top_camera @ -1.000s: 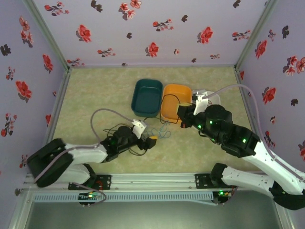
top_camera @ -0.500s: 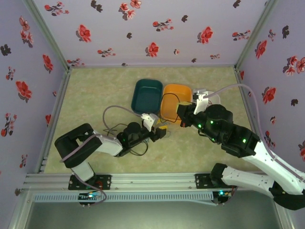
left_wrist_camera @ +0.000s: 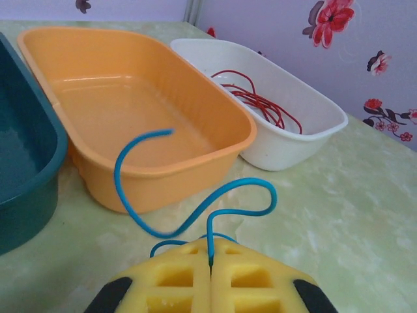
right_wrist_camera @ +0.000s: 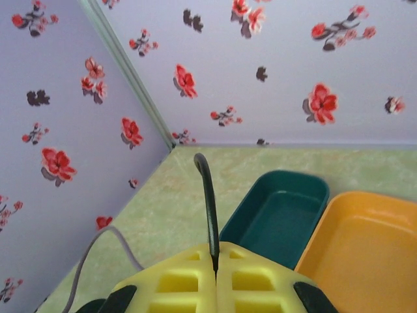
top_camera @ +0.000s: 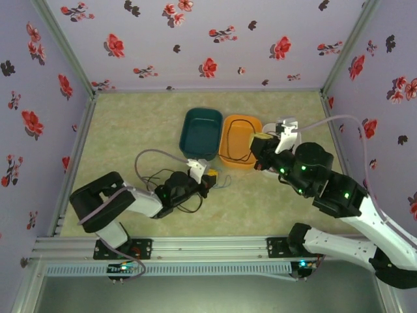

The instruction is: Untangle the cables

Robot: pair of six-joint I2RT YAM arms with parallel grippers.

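Note:
The blue cable (left_wrist_camera: 118,175) curls over the table in front of the orange tray (left_wrist_camera: 163,179), and my left gripper (left_wrist_camera: 210,251) is shut on its near end. From above, the left gripper (top_camera: 210,176) hovers low over the table just before the trays, with thin black cable loops (top_camera: 190,207) beside the arm. My right gripper (right_wrist_camera: 215,253) is shut on a black cable (right_wrist_camera: 210,202) that stands up from its jaws. In the top view the right gripper (top_camera: 258,140) hangs over the orange tray's right edge (top_camera: 238,158). A red cable (left_wrist_camera: 260,104) lies coiled in the white tray (left_wrist_camera: 287,147).
Three trays stand side by side at mid-table: teal (top_camera: 187,124), orange, and white (top_camera: 288,123). Flowered walls close in the left, back and right sides. The left arm's thick grey cable (top_camera: 156,153) arcs over the table to the left.
The left gripper has gone from open to shut on the blue cable. The right gripper has moved right and back over the orange tray, carrying the black cable.

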